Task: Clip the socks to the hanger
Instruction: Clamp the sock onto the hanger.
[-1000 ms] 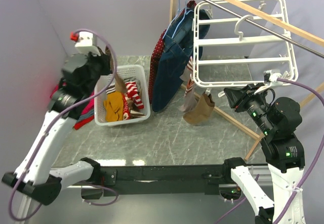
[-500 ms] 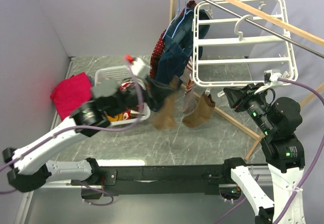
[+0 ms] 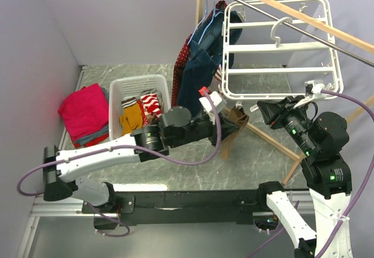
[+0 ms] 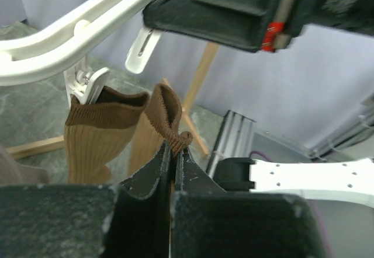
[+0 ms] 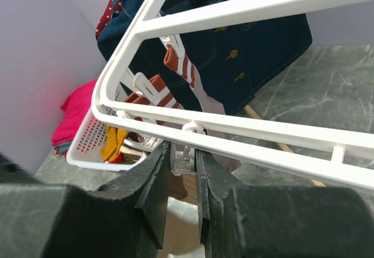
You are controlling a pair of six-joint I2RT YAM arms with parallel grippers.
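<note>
The white hanger [image 3: 280,46] hangs from the rack at the right. A tan sock [image 4: 96,135] dangles from one of its clips [image 4: 87,89] at the near left corner. Beside it, my left gripper [image 4: 173,147] is shut on the cuff of a brown sock [image 4: 166,109], just below the frame [image 4: 52,56]. In the top view this gripper [image 3: 232,128] is under the hanger's near left corner. My right gripper [image 5: 183,153] is shut on a small white clip [image 5: 187,160] under the hanger's near bar [image 5: 245,126]. Striped-cuff socks [image 5: 175,65] hang further along.
A white basket [image 3: 120,91] with yellow and red-striped socks stands left of centre. A folded pink cloth [image 3: 85,115] lies at the far left. A navy garment [image 3: 196,77] hangs behind the hanger. The wooden rack's rail [image 3: 274,7] and leg [image 3: 274,141] cross the right side.
My left arm has swung from above the basket rightward, carrying the brown sock to the hanger's near left corner. The right arm has stayed still on its clip.
</note>
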